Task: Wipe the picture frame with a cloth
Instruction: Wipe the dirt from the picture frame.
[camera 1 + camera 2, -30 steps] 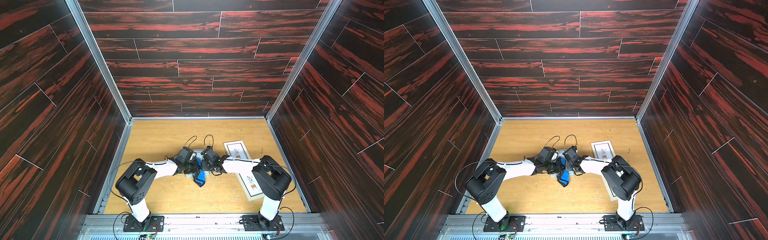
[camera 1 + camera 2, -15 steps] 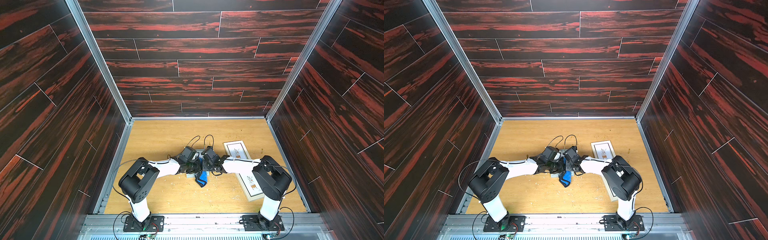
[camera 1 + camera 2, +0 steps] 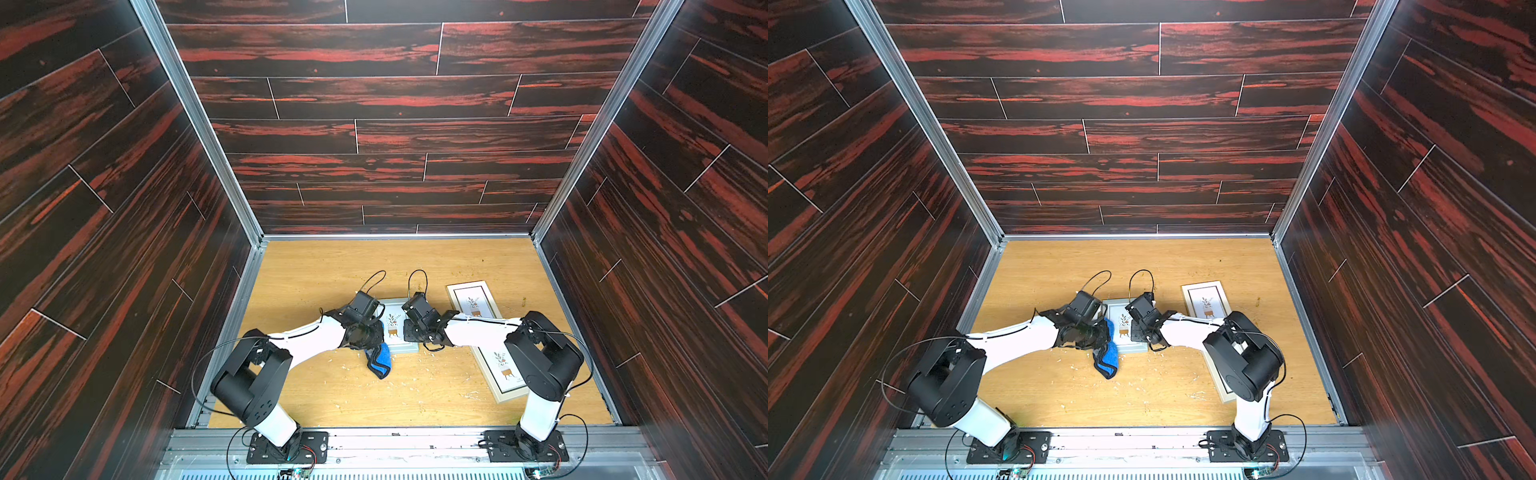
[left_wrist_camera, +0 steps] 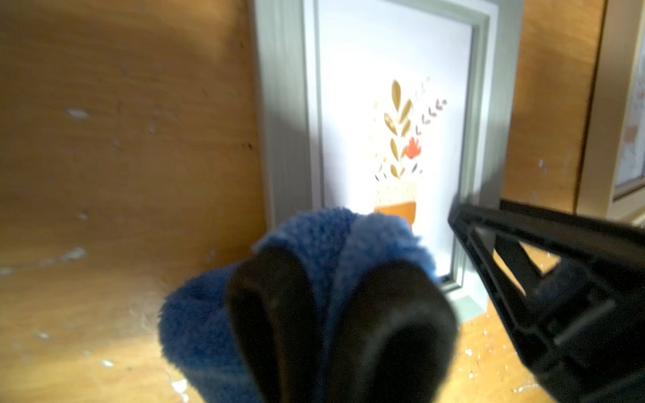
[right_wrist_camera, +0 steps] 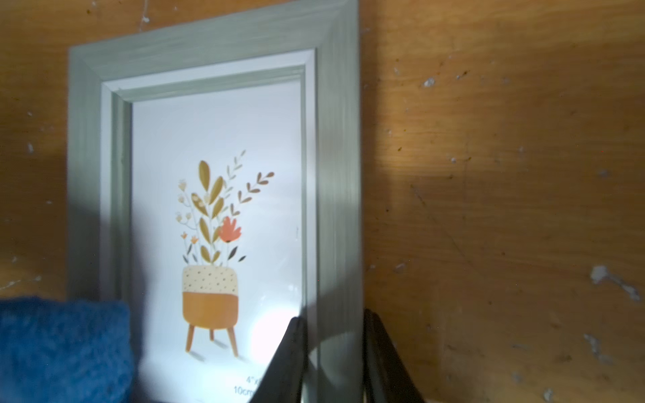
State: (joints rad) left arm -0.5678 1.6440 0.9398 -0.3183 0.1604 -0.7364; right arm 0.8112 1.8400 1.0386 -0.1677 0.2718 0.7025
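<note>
A small grey-green picture frame (image 3: 400, 348) (image 3: 1115, 303) with a potted-plant print lies flat mid-table between both arms. My left gripper (image 3: 372, 334) (image 3: 1101, 332) (image 4: 331, 296) is shut on the bright blue cloth (image 3: 381, 360) (image 3: 1109, 358) (image 4: 314, 237). The cloth's bunched end rests on the frame's (image 4: 286, 104) near left corner, and the rest hangs onto the table. My right gripper (image 3: 412, 333) (image 3: 1137, 332) (image 5: 335, 335) is shut on the frame's (image 5: 335, 139) right rail, one finger on each side. The cloth (image 5: 62, 342) shows at the opposite edge there.
A longer beige picture frame (image 3: 473, 299) (image 3: 1205, 300) lies right of the small one, partly under my right arm; its edge (image 4: 621, 104) shows in the left wrist view. Pale crumbs and scuffs dot the wooden table (image 3: 332, 270). Dark plank walls close in three sides.
My left gripper and the cloth have slid a little left along the frame's near edge, and the left elbow has swung outward. My right gripper has kept its hold in place.
</note>
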